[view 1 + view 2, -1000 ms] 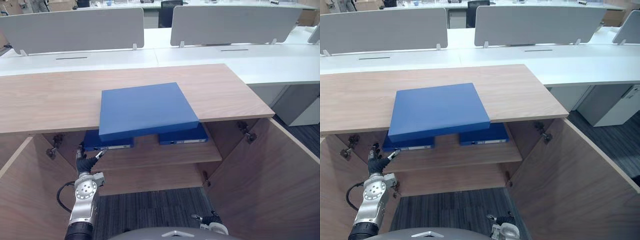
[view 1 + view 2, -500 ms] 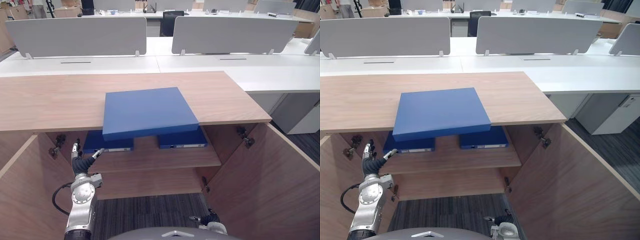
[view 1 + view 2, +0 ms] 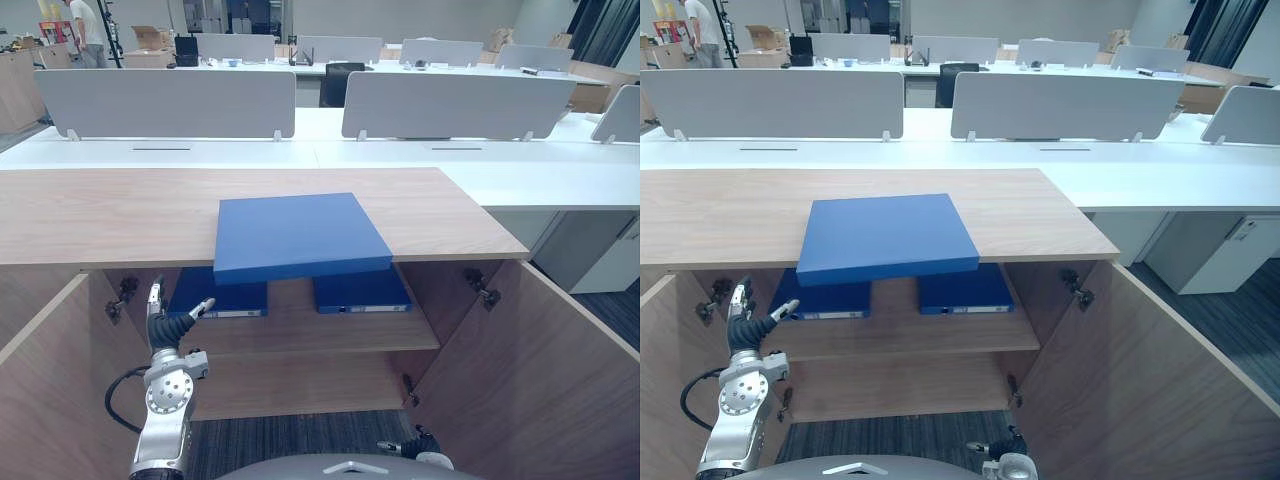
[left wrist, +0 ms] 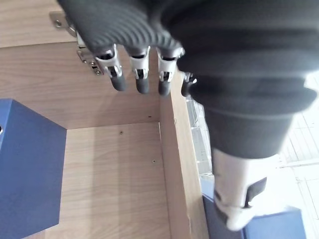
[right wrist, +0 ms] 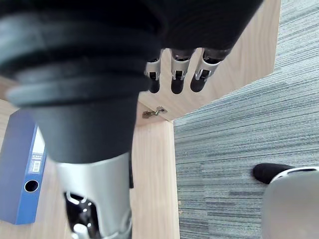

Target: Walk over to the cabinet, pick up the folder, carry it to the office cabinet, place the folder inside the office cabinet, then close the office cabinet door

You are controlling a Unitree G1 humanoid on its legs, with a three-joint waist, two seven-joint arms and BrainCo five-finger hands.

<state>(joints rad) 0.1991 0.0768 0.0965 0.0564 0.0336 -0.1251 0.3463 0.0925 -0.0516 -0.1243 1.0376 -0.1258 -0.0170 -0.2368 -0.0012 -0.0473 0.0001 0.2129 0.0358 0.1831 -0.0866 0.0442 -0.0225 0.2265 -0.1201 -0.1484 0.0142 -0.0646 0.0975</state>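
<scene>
A flat blue folder [image 3: 300,235] lies on the wooden cabinet top [image 3: 110,215], its near edge overhanging the front. Below it, two blue binders [image 3: 218,298] [image 3: 360,293] lie on the shelf inside the open cabinet. My left hand [image 3: 165,325] is held up in front of the shelf's left end, just left of the left binder, open and holding nothing. In the left wrist view its fingers [image 4: 137,74] point into the cabinet past a binder [image 4: 25,174]. My right hand [image 3: 415,445] hangs low near the carpet, open and holding nothing, its fingers [image 5: 172,74] relaxed.
Both cabinet doors stand open, the left door [image 3: 40,400] and the right door [image 3: 530,370] flanking me. White desks with grey dividers [image 3: 160,100] stretch behind the cabinet. A person [image 3: 85,20] stands at the far back left. Grey carpet [image 5: 234,149] lies underfoot.
The whole picture has shifted, showing more of the office behind: the camera moved. My left hand stays by the shelf's left binder, and the folder has not moved.
</scene>
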